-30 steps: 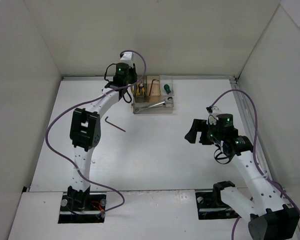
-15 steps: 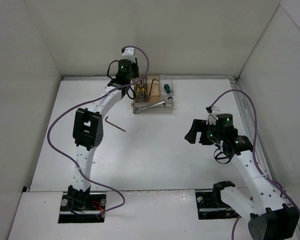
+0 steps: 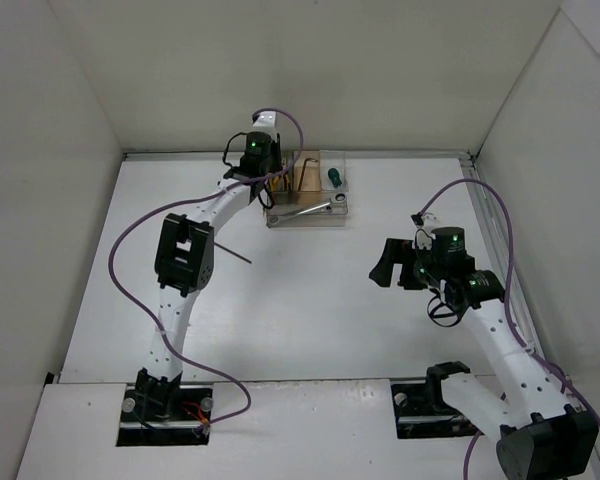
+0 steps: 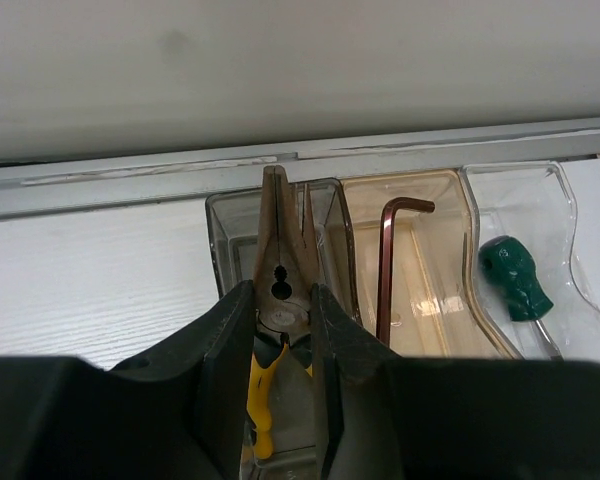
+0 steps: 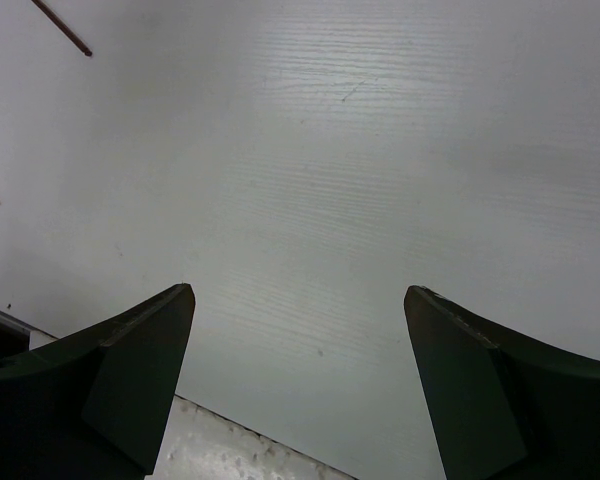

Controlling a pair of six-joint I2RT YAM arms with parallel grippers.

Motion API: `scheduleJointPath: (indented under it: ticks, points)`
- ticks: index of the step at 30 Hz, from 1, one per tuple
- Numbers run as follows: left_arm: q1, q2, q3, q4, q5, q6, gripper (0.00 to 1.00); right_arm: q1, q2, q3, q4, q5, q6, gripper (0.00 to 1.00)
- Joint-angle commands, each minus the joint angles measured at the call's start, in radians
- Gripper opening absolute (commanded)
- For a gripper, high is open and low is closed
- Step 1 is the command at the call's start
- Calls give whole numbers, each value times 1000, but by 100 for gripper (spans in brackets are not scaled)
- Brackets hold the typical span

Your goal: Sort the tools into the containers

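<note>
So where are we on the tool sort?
Done: hex key in the tan bin, screwdriver in the right bin, wrench in the front tray.
In hand: left gripper shut on the pliers, at the left bin.
Left: dark rod on the table; right gripper open, empty.

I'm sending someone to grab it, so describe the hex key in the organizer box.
Find the clear organizer box by the table's far edge. In its tan middle compartment stands the hex key, a dark L-shaped rod, short bend on top. Unlike the yellow-handled pliers on its left and the green-handled screwdriver on its right, it has no handle.
</note>
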Motion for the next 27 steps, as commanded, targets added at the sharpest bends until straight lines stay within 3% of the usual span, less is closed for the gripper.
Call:
scheduleJointPath:
  ticks: [1,3,5,13,19,24,27]
  points:
    - [0,-61,59,65,0,-12,0,2,14,3,35,-9,-11,84]
    - [0,-53,76,36,0,-14,4,-1,17,5,33,-11,-16,84]
    - [0,-56,76,32,-3,-17,20,-2,19,3,35,-9,-16,84]
    - [0,-102,59,-8,-32,-44,57,-1,14,3,35,-11,-13,85]
    - [11,-203,1,-113,-101,-180,70,1,25,5,32,-2,0,84]
    - [22,-358,-120,-428,-285,-384,75,-1,10,0,33,12,13,84]
    - [42,-427,-209,-603,-293,-530,76,-1,5,-9,35,15,27,84]
